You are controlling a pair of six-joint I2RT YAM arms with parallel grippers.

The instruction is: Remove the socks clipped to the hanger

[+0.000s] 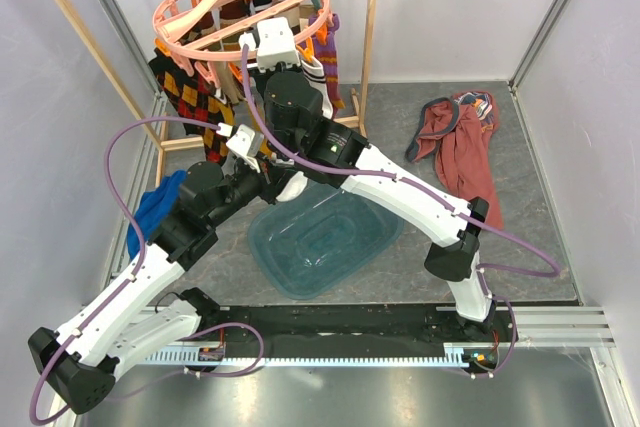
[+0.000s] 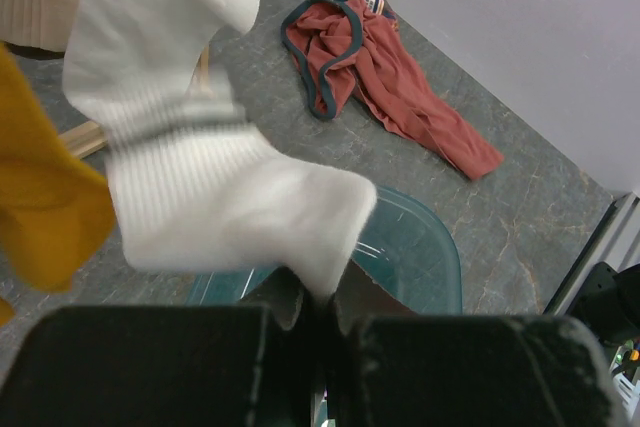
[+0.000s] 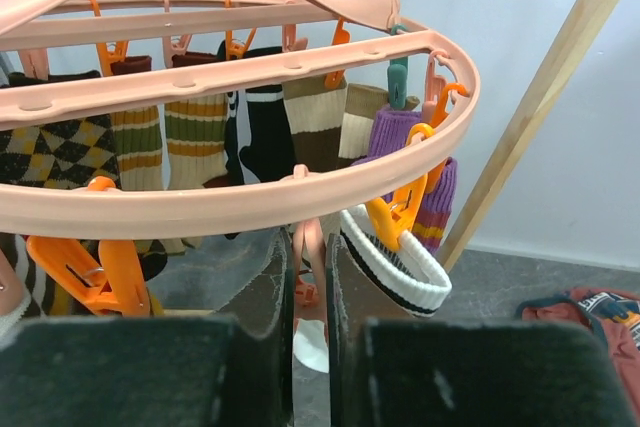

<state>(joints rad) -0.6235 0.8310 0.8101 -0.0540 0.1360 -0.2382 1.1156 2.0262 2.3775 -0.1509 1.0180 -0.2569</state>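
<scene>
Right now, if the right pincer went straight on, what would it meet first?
The right pincer would meet the pink clip hanging between its fingers, then probably the hanger ring just beyond; depth is unclear.

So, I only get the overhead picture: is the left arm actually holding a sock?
Observer: Yes. Its wrist camera shows the left gripper shut on the toe of a white sock.
Operator: And the right one, up at the hanger?
Observer: The right gripper has a pink clip between its fingers, just under the hanger ring. I can't tell whether it is squeezing the clip.
Operator: Any sock next to it?
Observer: A striped sock, white with black bands, hangs from an orange clip beside it.
</scene>
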